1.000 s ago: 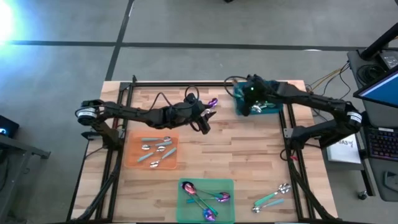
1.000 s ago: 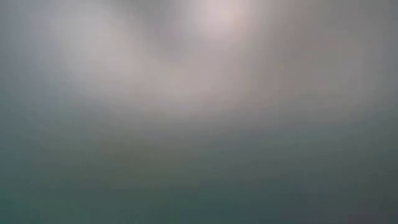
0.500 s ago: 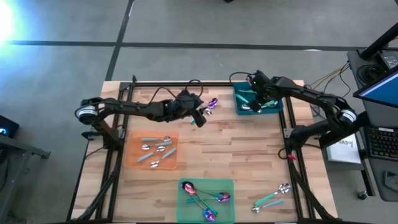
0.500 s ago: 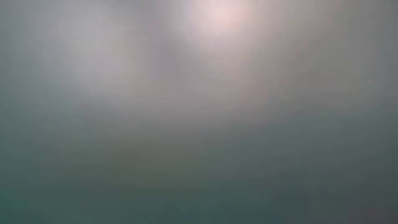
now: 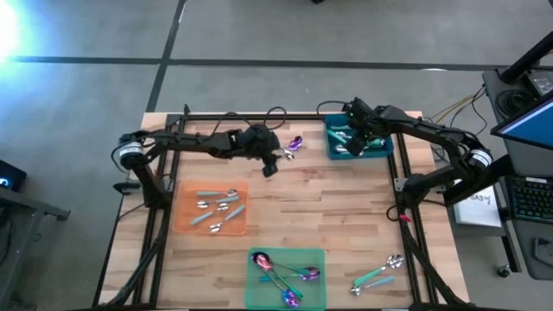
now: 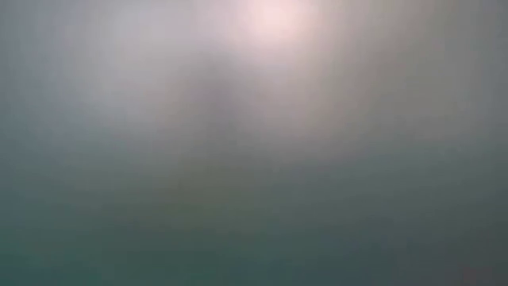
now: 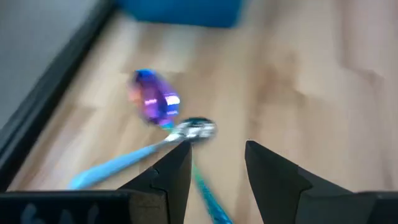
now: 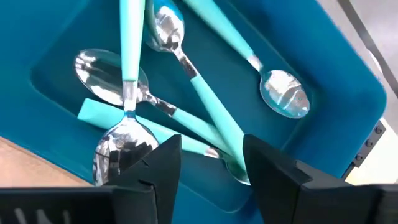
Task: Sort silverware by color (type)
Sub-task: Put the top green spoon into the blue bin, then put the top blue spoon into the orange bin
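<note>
Two spoons lie crossed on the wood left of the teal bin point(image 5: 382, 150): one with a purple head point(image 7: 153, 102) and a teal handle, one with a silver head point(image 7: 198, 129) and a pale blue handle. My left gripper point(image 5: 270, 166) point(image 7: 217, 158) hovers open just near-left of them, and the teal handle runs under the gap between its fingers. My right gripper point(image 5: 356, 134) point(image 8: 211, 155) hangs open over the bin. In the bin lie several silver-headed spoons point(image 8: 186, 81) with teal handles, crossing each other. The low view shows only blur.
An orange mat point(image 5: 183, 216) at the near left holds silver spoons with pale blue handles. A green mat point(image 5: 318, 256) at the near edge holds purple-headed spoons. Two more teal-handled spoons point(image 5: 378, 275) lie on bare wood at the near right. A black frame rail point(image 5: 259, 115) runs along the far edge.
My left gripper has drawn a little toward the table's left, away from the two loose spoons, and its arm has swung toward the far edge. My right gripper has pulled back over the bin toward its far right, uncovering the spoons inside.
</note>
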Action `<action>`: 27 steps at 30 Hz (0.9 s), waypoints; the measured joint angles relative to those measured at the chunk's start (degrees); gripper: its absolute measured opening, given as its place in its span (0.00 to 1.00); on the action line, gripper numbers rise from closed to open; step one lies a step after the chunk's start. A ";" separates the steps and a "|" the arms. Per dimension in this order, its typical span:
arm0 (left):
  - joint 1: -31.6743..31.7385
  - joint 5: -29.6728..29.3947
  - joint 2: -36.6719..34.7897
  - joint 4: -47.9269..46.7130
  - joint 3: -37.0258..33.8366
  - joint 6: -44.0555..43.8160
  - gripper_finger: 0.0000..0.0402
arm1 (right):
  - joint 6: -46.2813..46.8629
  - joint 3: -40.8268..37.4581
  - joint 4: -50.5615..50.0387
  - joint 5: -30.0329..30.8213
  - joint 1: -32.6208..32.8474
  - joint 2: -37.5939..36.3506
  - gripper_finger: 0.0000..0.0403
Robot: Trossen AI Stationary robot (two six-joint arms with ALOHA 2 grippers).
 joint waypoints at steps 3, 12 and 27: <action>2.71 8.10 0.02 -4.06 1.31 7.55 0.34 | -0.23 0.24 -0.08 -0.02 0.02 -0.09 0.41; 9.53 10.36 0.53 -17.01 8.64 28.80 0.34 | 0.05 0.97 0.01 -0.09 0.02 -0.18 0.38; 13.66 10.12 9.13 -23.57 16.34 43.12 0.34 | 3.09 1.00 0.11 -2.20 1.91 -0.15 0.37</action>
